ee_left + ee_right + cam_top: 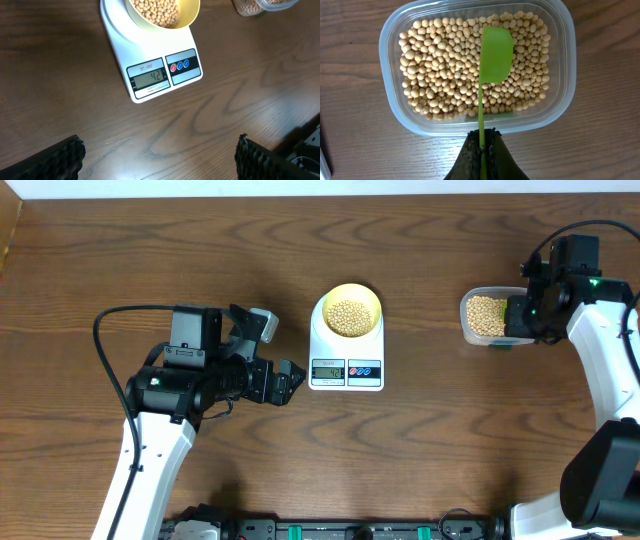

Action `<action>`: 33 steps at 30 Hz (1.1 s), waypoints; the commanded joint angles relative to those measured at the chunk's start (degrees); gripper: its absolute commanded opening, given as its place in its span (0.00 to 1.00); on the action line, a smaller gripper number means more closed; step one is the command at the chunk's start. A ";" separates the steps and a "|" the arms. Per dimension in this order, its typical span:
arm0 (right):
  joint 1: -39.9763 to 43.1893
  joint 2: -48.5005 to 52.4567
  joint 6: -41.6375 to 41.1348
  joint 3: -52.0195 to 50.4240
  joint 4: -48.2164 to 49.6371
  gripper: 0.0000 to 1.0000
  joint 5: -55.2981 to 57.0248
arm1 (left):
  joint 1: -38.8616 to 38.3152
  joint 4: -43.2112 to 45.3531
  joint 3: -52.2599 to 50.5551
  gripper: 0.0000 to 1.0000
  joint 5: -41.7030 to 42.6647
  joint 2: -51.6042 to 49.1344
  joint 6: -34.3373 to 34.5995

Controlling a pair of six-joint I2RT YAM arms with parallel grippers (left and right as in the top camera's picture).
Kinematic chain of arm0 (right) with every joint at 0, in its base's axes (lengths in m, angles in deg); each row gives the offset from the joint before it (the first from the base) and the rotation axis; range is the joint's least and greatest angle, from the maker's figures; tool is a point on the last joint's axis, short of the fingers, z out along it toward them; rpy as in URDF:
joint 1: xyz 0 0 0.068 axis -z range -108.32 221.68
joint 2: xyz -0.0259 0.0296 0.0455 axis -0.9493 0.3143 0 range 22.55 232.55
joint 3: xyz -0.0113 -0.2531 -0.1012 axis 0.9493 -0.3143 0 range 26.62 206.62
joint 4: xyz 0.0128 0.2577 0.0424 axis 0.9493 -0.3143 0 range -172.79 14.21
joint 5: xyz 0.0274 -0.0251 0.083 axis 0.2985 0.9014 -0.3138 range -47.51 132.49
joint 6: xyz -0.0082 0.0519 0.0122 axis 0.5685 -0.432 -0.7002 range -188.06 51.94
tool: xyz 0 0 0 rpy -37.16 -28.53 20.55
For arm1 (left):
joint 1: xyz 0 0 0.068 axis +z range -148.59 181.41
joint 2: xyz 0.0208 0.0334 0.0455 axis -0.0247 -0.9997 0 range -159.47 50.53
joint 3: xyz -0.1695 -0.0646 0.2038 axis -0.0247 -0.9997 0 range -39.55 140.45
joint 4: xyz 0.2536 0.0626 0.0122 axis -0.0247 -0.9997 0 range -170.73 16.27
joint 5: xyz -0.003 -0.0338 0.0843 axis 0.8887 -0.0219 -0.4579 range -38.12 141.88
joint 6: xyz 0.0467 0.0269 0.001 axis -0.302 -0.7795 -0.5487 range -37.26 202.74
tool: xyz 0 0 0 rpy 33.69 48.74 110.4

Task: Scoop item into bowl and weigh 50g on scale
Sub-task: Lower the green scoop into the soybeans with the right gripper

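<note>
The right claw [522, 318] is seen from overhead at the clear tub [466, 308] of soybeans [487, 315]. The left claw [292, 380] is held wide and empty beside the scale [345, 380], on which the part-filled yellow bowl [373, 298] is set.

From the left wrist, a reading that looks like forty-two is shown, so slightly more is judged needed.

From the right wrist, the green scoop [496, 52] is pinched by its handle, empty over the soybeans. The tub rim must be cleared; bare surface [605, 100] is left around it.
</note>
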 commanded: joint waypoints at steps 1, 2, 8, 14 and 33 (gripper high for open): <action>0.13 0.79 0.90 -0.74 -0.17 0.01 0.68 | -0.11 -0.09 0.11 0.98 0.94 -0.02 -0.98; 0.13 1.03 0.90 -0.76 -0.20 0.01 0.68 | -0.11 -0.09 0.11 0.98 0.94 -0.02 -0.98; 0.13 2.01 0.87 -0.79 0.09 0.01 0.44 | -0.11 -0.09 0.11 0.98 0.94 -0.02 -0.98; 0.13 3.32 0.90 -0.79 1.33 0.01 -3.08 | -0.11 -0.09 0.11 0.98 0.94 -0.02 -1.01; 0.33 6.73 -1.27 -0.79 1.05 0.01 -14.05 | -0.11 -0.09 0.09 0.98 0.94 -0.02 -0.98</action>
